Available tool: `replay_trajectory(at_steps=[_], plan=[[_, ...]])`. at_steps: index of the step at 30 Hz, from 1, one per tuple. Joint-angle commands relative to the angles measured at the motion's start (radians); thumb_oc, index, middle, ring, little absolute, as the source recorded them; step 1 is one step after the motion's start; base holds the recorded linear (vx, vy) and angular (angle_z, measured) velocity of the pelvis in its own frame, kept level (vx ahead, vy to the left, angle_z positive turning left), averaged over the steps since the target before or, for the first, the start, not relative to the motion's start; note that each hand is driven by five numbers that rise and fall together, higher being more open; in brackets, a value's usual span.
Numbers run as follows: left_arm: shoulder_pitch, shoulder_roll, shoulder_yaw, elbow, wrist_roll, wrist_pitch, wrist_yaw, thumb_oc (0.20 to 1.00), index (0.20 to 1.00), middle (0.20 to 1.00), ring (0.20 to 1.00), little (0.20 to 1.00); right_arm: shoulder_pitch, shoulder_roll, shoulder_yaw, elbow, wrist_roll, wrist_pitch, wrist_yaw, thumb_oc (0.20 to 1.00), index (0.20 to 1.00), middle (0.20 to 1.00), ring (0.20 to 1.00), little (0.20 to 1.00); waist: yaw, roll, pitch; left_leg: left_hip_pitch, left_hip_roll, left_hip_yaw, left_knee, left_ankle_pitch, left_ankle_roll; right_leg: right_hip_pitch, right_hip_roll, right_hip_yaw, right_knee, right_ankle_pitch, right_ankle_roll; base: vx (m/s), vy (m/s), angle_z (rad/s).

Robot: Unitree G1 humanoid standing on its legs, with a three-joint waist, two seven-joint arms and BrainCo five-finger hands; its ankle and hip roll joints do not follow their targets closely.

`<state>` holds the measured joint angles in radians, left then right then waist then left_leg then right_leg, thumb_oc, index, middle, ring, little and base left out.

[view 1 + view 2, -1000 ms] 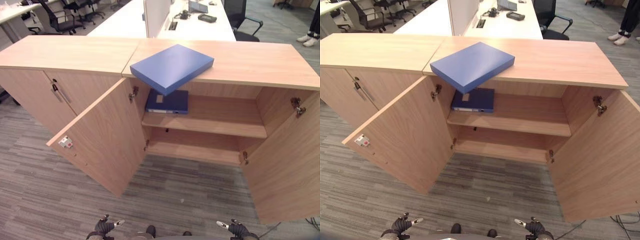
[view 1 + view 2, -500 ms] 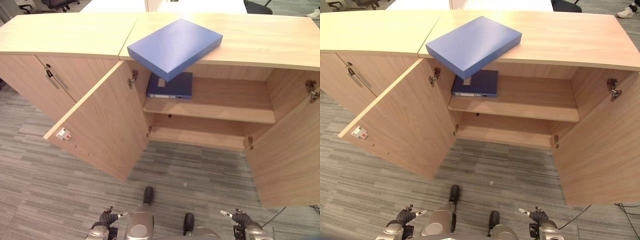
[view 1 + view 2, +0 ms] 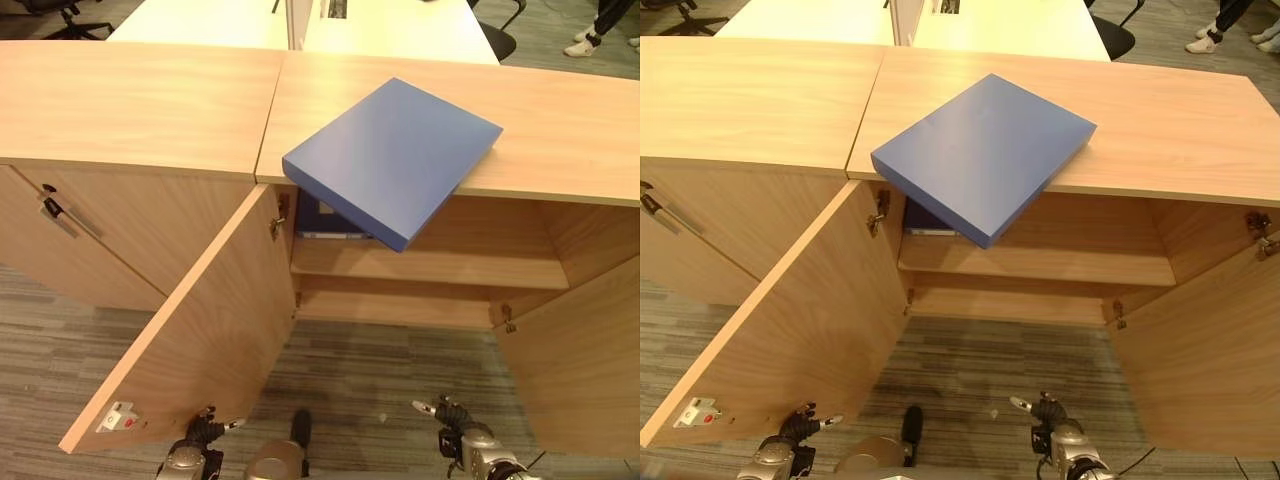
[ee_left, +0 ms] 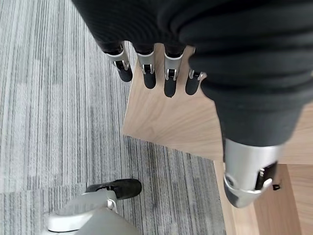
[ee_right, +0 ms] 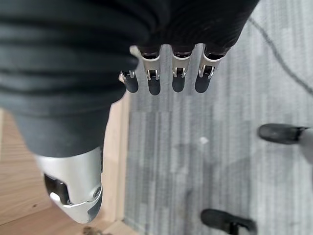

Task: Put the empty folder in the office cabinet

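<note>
Folder (image 3: 395, 158) lies flat on cabinet (image 3: 140, 100) top, near corner jutting past the front edge above the open bay; long axis runs diagonally, away and to my right; both hands hang low, well below and short of it, empty, fingers relaxed straight: left hand (image 4: 156, 73), right hand (image 5: 166, 78); right looks marginally nearer. Versus the earlier frame: camera has closed in; folder itself unmoved.

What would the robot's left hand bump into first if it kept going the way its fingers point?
Probably the open cabinet door. In the left wrist view the left hand has its straight fingers aimed at the door's wooden panel, with grey carpet beside it. How far off it is cannot be told.
</note>
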<state>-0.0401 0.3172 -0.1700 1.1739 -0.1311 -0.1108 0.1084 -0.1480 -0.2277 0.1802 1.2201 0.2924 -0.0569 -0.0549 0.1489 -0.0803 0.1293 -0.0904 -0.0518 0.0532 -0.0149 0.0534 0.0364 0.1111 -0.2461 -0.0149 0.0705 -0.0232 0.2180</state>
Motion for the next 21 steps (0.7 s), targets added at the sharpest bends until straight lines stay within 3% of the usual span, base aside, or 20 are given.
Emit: replay_trajectory(at_steps=[1,4,5,6,9,11,14,16,19,21], plan=[[-0.021,0.018,-0.005,-0.012,0.014,-0.01,0.022,1.0,1.0,1.0,1.0,1.0,-0.01,-0.04,0.028,-0.066,-0.015,-0.011,0.0,1.0,1.0,1.0,1.0,1.0,0.005,0.053,0.026,-0.093,0.077,-0.056,0.053,-0.025,-0.053,-0.044,0.093,-0.008,0.258,0.054,0.024,0.07,0.087,-0.35],[-0.03,0.027,-0.001,-0.009,0.017,-0.011,0.03,1.0,1.0,1.0,1.0,1.0,-0.01,-0.034,0.036,-0.075,-0.019,-0.012,-0.001,1.0,1.0,1.0,1.0,1.0,0.005,0.064,0.035,-0.055,0.094,-0.066,0.04,-0.042,-0.064,-0.052,0.021,-0.095,0.186,0.035,0.003,0.13,-0.086,-0.13],[-0.037,0.031,0.009,-0.004,0.009,-0.015,0.033,1.0,1.0,1.0,1.0,1.0,-0.008,-0.032,0.033,-0.075,-0.022,-0.011,-0.003,1.0,1.0,1.0,1.0,1.0,0.01,0.075,0.034,-0.033,0.132,-0.065,0.034,-0.063,-0.089,-0.06,-0.041,-0.171,0.085,0.006,-0.021,0.2,-0.213,-0.06],[-0.039,0.031,0.011,-0.002,0.006,-0.015,0.034,1.0,1.0,1.0,1.0,1.0,-0.009,-0.033,0.031,-0.074,-0.023,-0.01,-0.004,1.0,1.0,1.0,1.0,1.0,0.005,0.077,0.035,-0.024,0.142,-0.067,0.034,-0.069,-0.096,-0.071,-0.057,-0.182,0.059,0.012,-0.021,0.16,-0.172,-0.16],[-0.042,0.026,0.011,0.009,0.0,-0.015,0.039,1.0,1.0,1.0,1.0,1.0,-0.012,-0.035,0.023,-0.07,-0.019,-0.005,-0.004,1.0,1.0,1.0,1.0,1.0,-0.021,0.078,0.043,0.002,0.153,-0.083,0.031,-0.084,-0.107,-0.121,-0.081,-0.144,0.019,0.045,-0.011,0.17,-0.166,-0.02],[-0.041,0.026,0.009,0.016,0.011,-0.018,0.044,1.0,1.0,1.0,1.0,1.0,-0.004,-0.038,0.005,-0.061,-0.009,0.0,-0.004,1.0,1.0,1.0,1.0,1.0,-0.054,0.069,0.054,0.033,0.16,-0.107,0.026,-0.099,-0.13,-0.152,-0.112,-0.062,-0.02,0.121,0.022,0.14,-0.232,0.24],[-0.041,0.025,0.01,0.025,0.016,-0.02,0.046,1.0,1.0,1.0,1.0,1.0,0.003,-0.036,-0.001,-0.057,-0.011,0.001,-0.003,1.0,1.0,1.0,1.0,1.0,-0.067,0.069,0.056,0.045,0.175,-0.12,0.02,-0.102,-0.146,-0.16,-0.126,-0.024,-0.018,0.151,0.034,0.07,-0.237,0.58],[-0.039,0.025,0.014,0.032,0.016,-0.022,0.05,1.0,1.0,1.0,1.0,1.0,0.018,-0.037,-0.005,-0.051,-0.014,0.002,0.001,1.0,1.0,1.0,1.0,1.0,-0.071,0.065,0.053,0.055,0.187,-0.135,0.022,-0.101,-0.172,-0.139,-0.125,0.012,-0.016,0.135,0.037,0.08,-0.39,0.38],[-0.027,0.015,0.03,0.052,-0.001,-0.023,0.052,1.0,1.0,1.0,1.0,1.0,0.024,-0.041,0.007,-0.042,-0.038,0.004,0.001,1.0,1.0,1.0,1.0,1.0,-0.057,0.076,0.034,0.07,0.231,-0.136,0.005,-0.086,-0.198,-0.103,-0.108,-0.053,-0.043,0.073,0.04,0.06,-0.367,0.0],[-0.015,0.005,0.035,0.058,-0.01,-0.024,0.053,1.0,1.0,1.0,1.0,1.0,0.027,-0.05,0.021,-0.045,-0.051,0.004,0.005,1.0,1.0,1.0,1.0,1.0,-0.058,0.093,0.033,0.074,0.269,-0.154,0.0,-0.057,-0.22,-0.074,-0.067,-0.067,-0.063,0.033,0.019,0.03,-0.358,0.12]])
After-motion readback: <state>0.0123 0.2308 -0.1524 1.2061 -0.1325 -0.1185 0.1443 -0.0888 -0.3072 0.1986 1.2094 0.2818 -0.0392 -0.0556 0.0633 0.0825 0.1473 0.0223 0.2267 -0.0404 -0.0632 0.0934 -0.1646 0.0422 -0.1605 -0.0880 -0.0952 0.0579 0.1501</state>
